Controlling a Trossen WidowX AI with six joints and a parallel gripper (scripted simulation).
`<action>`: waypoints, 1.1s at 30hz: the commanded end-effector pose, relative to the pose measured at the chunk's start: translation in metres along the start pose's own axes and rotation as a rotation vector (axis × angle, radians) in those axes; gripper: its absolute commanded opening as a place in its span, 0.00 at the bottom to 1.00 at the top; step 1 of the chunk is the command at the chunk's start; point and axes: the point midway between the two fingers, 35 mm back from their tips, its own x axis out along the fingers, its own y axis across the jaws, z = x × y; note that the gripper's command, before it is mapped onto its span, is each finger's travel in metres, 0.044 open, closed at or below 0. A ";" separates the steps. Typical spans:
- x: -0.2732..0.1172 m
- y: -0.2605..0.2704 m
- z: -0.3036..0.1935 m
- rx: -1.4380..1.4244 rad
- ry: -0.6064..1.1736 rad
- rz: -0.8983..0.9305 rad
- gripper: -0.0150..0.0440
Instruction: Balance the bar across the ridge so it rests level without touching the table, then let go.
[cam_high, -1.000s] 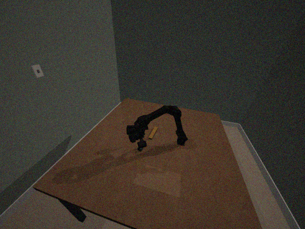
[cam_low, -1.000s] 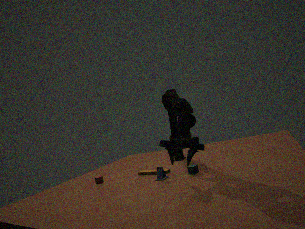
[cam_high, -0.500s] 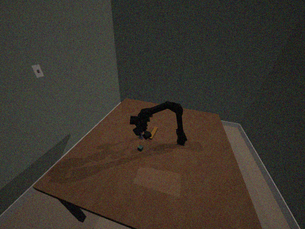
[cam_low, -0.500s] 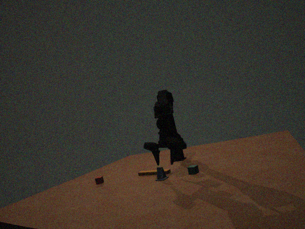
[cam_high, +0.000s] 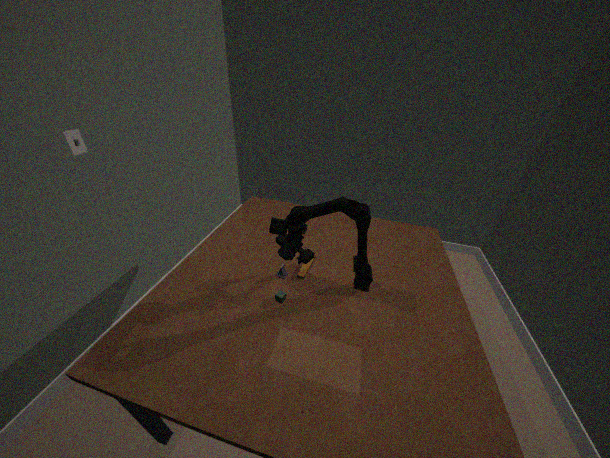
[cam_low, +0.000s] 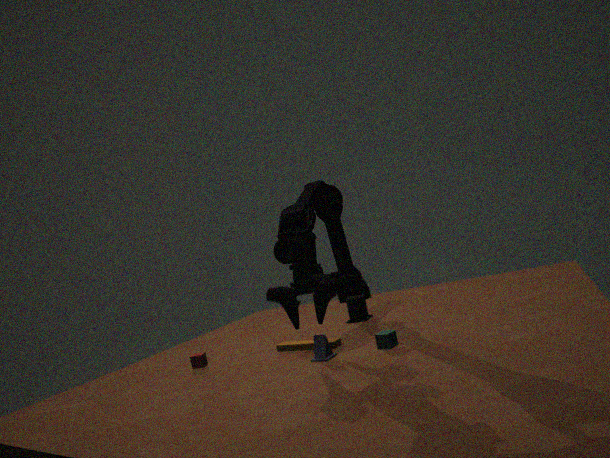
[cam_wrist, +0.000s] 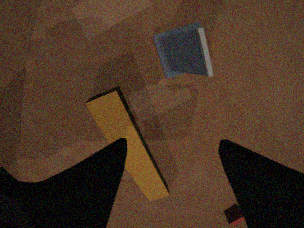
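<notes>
Yellow bar (cam_high: 304, 269) (cam_low: 295, 345) (cam_wrist: 131, 145) lies flat on the brown table (cam_high: 425, 350) (cam_low: 240, 400) (cam_wrist: 260, 110), near but apart from the blue ridge (cam_high: 282, 271) (cam_low: 321, 348) (cam_wrist: 184, 52), w/ nothing balanced yet. Black gripper (cam_high: 296, 259) (cam_low: 308, 326) (cam_wrist: 174, 145) hovers above, fingers spread, holding nothing. Teal block (cam_high: 280, 297) (cam_low: 386, 339) & red block (cam_low: 198, 360) (cam_wrist: 235, 215) also on tbl., well apart from each other.

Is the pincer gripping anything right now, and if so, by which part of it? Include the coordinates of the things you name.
Nothing is held; the open pincer (cam_high: 296, 260) (cam_low: 308, 326) (cam_wrist: 174, 145) hovers above the yellow rectangular bar (cam_high: 304, 269) (cam_low: 295, 345) (cam_wrist: 135, 150).

Brown table (cam_high: 400, 350) (cam_low: 500, 320) (cam_wrist: 260, 110) carries yellow bar (cam_high: 305, 268) (cam_low: 296, 345) (cam_wrist: 131, 145), bluish ridge (cam_high: 282, 272) (cam_low: 321, 348) (cam_wrist: 184, 52), apparently two small blocks (cam_high: 280, 297) (cam_low: 386, 339)
</notes>
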 end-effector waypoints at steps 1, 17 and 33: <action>-0.001 0.000 -0.014 -0.053 -0.013 0.018 0.79; -0.002 0.009 -0.079 -0.296 -0.087 0.075 0.79; 0.037 0.017 -0.091 -0.363 -0.113 0.081 0.79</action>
